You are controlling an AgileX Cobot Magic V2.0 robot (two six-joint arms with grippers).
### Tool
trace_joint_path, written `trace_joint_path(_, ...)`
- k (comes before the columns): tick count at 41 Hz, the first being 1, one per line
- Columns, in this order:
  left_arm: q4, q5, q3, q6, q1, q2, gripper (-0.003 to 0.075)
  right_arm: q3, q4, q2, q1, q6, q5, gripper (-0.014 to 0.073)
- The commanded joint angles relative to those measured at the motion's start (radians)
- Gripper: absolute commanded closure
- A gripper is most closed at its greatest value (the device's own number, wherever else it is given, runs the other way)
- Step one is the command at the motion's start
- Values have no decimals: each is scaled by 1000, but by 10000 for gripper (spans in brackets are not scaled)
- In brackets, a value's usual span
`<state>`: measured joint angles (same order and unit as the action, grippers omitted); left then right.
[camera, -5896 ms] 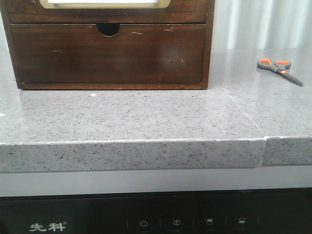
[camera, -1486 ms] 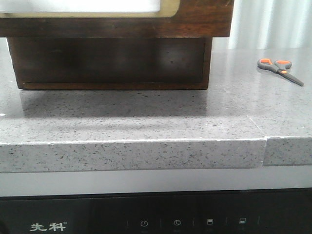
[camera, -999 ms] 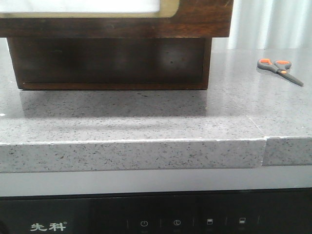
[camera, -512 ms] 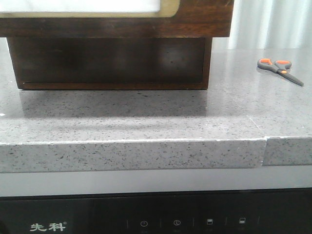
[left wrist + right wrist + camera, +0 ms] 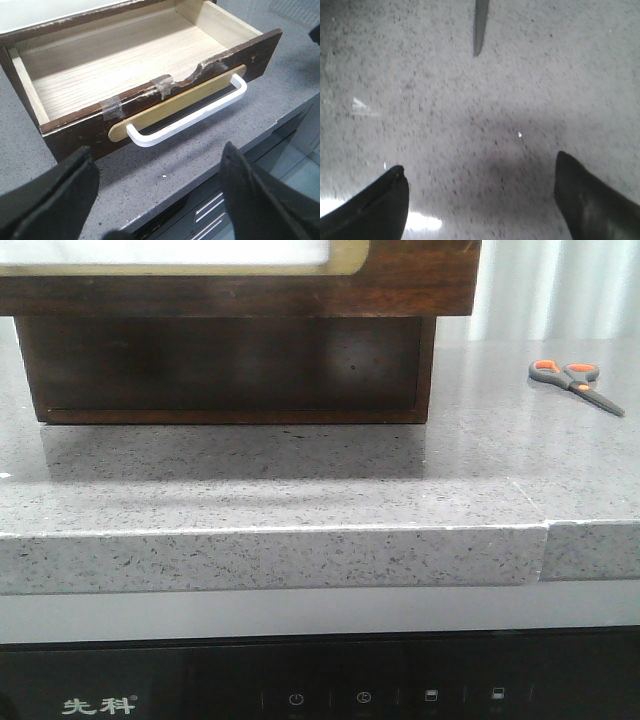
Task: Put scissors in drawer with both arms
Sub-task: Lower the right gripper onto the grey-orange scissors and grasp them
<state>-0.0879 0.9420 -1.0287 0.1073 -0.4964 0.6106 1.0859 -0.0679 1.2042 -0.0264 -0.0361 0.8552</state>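
With the drawer [image 5: 150,60] pulled open and empty, the wide-open left gripper [image 5: 160,195] hangs before it while the right gripper [image 5: 480,195], also spread, hovers near the scissors [image 5: 575,383], lying on the tabletop [image 5: 300,490] well right of the drawer, probably next to grasp them.

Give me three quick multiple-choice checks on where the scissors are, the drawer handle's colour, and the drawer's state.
1. Where are the scissors?
A. inside the drawer
B. on the counter, to the right of the cabinet
C. held in the left end effector

2. What colour is the handle on the drawer?
A. white
B. black
C. red

3. What state is the drawer in?
A. shut
B. pulled open and empty
C. open with scissors inside

Key: 1 B, the front view shows them lying on the counter apart from the cabinet. 2 A, the left wrist view shows a white bar. 3 B, that view shows its bare wooden floor.
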Motion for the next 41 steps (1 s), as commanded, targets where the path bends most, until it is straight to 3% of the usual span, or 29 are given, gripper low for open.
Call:
trace_joint_path(1, -15, -79, -31, -9, -8, 9, 227, 103, 27, 63, 14, 1, -26, -18)
trace_joint_path(23, -15, -79, -31, -9, -8, 9, 227, 614, 82, 559, 64, 87, 223, -18)
trace_joint_path(41, -15, -79, -31, -9, -8, 9, 227, 873, 88, 817, 64, 88, 264, -18)
